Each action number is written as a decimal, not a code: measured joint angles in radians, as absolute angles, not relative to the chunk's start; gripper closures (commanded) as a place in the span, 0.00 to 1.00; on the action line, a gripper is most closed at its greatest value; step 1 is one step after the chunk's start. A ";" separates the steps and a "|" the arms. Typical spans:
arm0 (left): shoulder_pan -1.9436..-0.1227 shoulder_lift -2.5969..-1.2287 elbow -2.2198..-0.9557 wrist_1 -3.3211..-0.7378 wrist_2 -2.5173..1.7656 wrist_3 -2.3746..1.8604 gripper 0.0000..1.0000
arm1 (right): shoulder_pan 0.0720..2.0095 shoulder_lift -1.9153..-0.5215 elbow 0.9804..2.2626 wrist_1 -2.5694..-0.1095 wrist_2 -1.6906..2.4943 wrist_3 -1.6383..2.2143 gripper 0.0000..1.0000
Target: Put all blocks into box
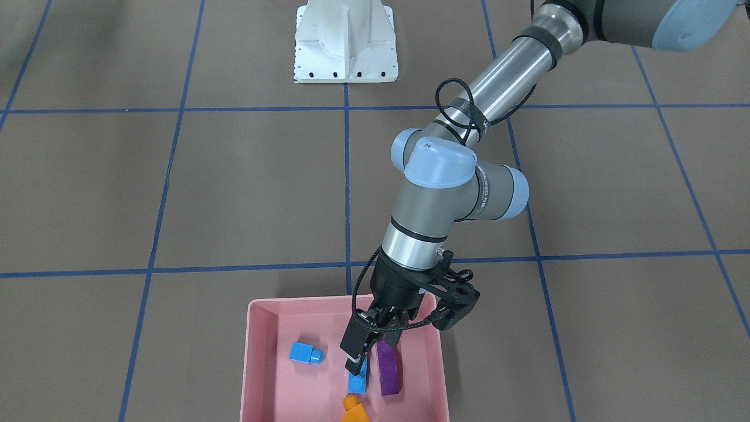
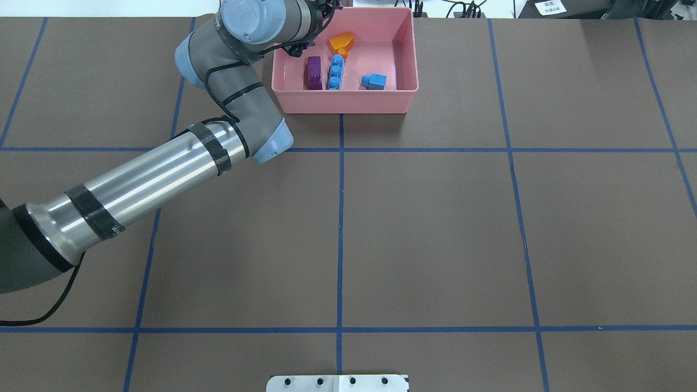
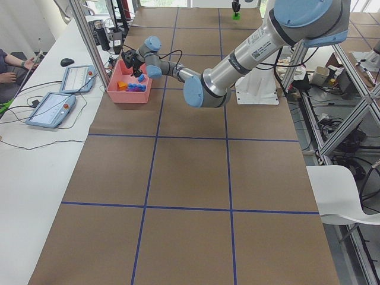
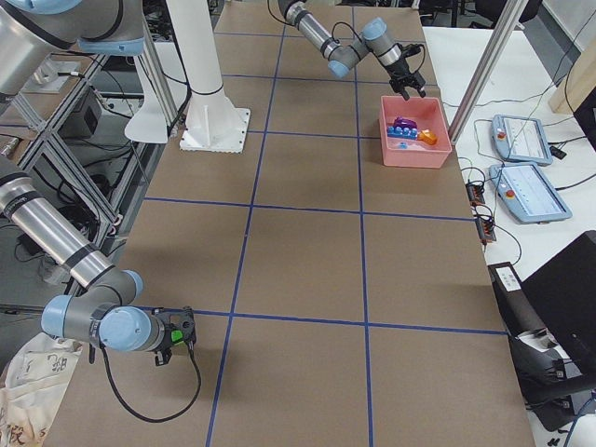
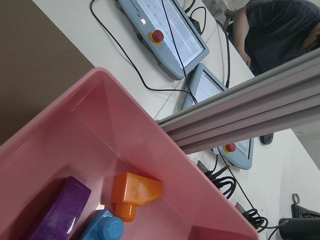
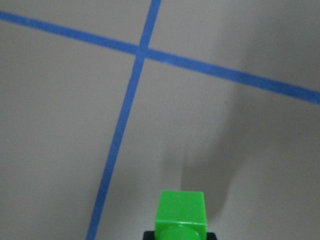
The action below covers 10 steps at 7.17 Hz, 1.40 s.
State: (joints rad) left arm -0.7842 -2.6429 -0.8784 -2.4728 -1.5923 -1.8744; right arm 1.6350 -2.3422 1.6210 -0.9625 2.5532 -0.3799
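Note:
The pink box (image 1: 253,363) sits at the table's far edge, also in the overhead view (image 2: 348,106). In it lie the orange block (image 1: 353,409), the small blue block (image 1: 306,353), the purple block (image 1: 388,366) and the long blue block (image 1: 357,382). My left gripper (image 1: 363,354) hangs over the box, well above the blocks, and looks open and empty. The left wrist view shows the orange block (image 5: 135,192) and the purple block (image 5: 60,215). My right gripper (image 4: 172,337) is far from the box, shut on the green block (image 6: 180,215) above the table.
The white robot base (image 1: 345,53) stands mid-table on the robot's side. Beyond the box are two teach pendants (image 4: 521,140), cables and an aluminium post (image 5: 250,105). A person (image 3: 6,65) sits past the table's edge. Blue tape lines grid the brown table.

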 measured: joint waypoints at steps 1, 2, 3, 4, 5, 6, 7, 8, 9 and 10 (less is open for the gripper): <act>-0.784 -2.641 -0.880 -2.473 -1.592 -1.874 0.00 | 1.700 -2.327 1.669 -0.965 2.527 -0.341 1.00; -0.784 -2.641 -0.880 -2.473 -1.592 -1.875 0.00 | 1.755 -2.294 1.704 -0.967 2.491 -0.315 1.00; -0.784 -2.640 -0.880 -2.473 -1.592 -1.876 0.00 | 1.809 -2.238 1.723 -0.967 2.451 -0.295 1.00; -0.784 -2.640 -0.881 -2.473 -1.592 -1.878 0.00 | 1.849 -2.177 1.730 -0.966 2.413 -0.275 1.00; -0.784 -2.640 -0.883 -2.473 -1.592 -1.881 0.00 | 1.869 -2.106 1.733 -0.967 2.390 -0.214 1.00; -0.785 -2.640 -0.885 -2.474 -1.592 -1.881 0.00 | 1.873 -2.028 1.728 -0.968 2.382 -0.113 1.00; -0.788 -2.639 -0.887 -2.474 -1.592 -1.880 0.00 | 1.859 -1.943 1.711 -0.970 2.392 0.002 1.00; -0.794 -2.636 -0.901 -2.472 -1.592 -1.875 0.00 | 1.817 -1.842 1.678 -0.976 2.430 0.129 1.00; -0.808 -2.617 -0.942 -2.457 -1.593 -1.867 0.00 | 1.752 -1.730 1.645 -0.991 2.473 0.265 1.00; -0.838 -2.585 -0.997 -2.409 -1.594 -1.836 0.00 | 1.679 -1.613 1.628 -1.014 2.495 0.403 1.00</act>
